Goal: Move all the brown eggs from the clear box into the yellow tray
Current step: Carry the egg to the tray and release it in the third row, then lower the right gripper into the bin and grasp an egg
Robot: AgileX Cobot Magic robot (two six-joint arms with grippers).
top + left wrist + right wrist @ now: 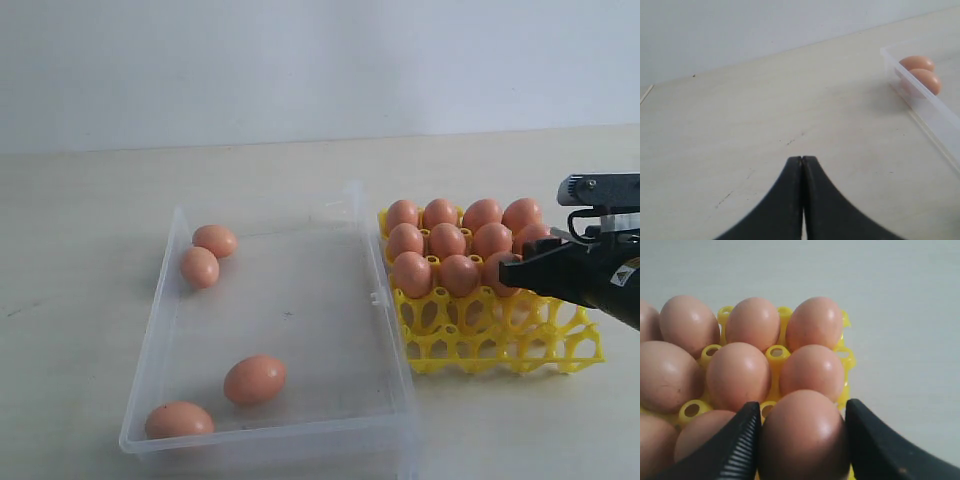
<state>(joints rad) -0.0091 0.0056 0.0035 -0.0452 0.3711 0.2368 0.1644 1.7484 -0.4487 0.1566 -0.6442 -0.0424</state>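
The yellow tray [500, 345] stands right of the clear box [385, 330]. Several brown eggs [447, 240] fill its two far rows and part of the third; the near row's cups are bare. My right gripper [510, 270] reaches in from the right, shut on a brown egg [802, 435] at the right end of the third row, with a finger against each side. Several eggs lie in the box: two [205, 255] at its far left corner and two [255, 379] near its front. My left gripper [802, 159] is shut on nothing above the bare table, with two eggs [922, 75] showing beyond it.
The beige table [80, 330] runs to a pale wall behind. The box's near right wall stands close to the tray's left edge. The left arm is out of the exterior view.
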